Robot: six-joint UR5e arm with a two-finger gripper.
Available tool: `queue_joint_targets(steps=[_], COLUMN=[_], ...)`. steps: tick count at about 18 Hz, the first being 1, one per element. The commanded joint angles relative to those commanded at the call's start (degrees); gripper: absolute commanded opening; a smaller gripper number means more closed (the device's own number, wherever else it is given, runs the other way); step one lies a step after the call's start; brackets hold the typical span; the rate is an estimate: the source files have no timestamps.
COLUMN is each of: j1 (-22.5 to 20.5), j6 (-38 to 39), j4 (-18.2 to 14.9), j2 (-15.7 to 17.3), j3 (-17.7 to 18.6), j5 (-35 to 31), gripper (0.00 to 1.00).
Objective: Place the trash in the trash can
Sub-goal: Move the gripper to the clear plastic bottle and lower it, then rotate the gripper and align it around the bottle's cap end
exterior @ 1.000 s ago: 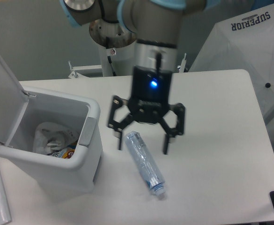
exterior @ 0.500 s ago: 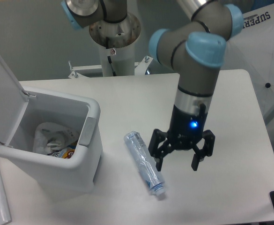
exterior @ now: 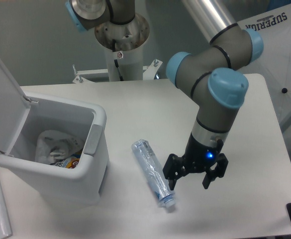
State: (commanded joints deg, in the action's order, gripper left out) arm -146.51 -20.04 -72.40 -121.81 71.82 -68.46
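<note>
The surface (exterior: pixel 135 107) is a white rectangular top carrying all task items. The trash can (exterior: pixel 93 172) stands toward the left edge of the surface, lid (exterior: pixel 1 99) hinged up and back, mouth unobstructed. Inside it lies the crumpled wrapper (exterior: pixel 53 144), white and translucent, alongside a small printed scrap that cannot be identified. That piece appears to be disposed of.

The arm (exterior: pixel 220 94) reaches down over the right half of the surface, toward the near edge. The crushed bottle (exterior: pixel 152 172) lies flat on the surface between the trash can and the end effector, body running diagonally with the cap end pointing to the near edge. It is well outside the can.

The end effector (exterior: pixel 194 175) is still well above the surface, just beside the bottle's cap end, fingers spread and carrying nothing. One finger appears close to the bottle in the view from above; there is no contact yet.

Assessment: the step in hand is the approach to the second piece. The next move calls for centring the spread fingers across the bottle's body, square to its long axis, then clamping, lifting and carrying it over the open can.
</note>
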Motion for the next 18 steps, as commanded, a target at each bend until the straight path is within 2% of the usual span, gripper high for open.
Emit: queue_joint_targets(steps=[2, 4, 9, 13, 18], j1=[0.87, 2.54, 3.51, 4.04, 5.36], j6=[-0.09, 0.0, 0.09, 0.79, 3.6], j4=[-4.31, -7.22, -11.53, -11.63, -11.89], j2=[-1.32, -2.46, -3.17, -4.48, -8.53], j3=[-1.32, -2.55, -2.82, -3.17, -6.42], j5=[-4.02, -8.16, -8.62, -8.88, -12.74], gripper=[1.0, 1.0, 1.0, 1.0, 1.0])
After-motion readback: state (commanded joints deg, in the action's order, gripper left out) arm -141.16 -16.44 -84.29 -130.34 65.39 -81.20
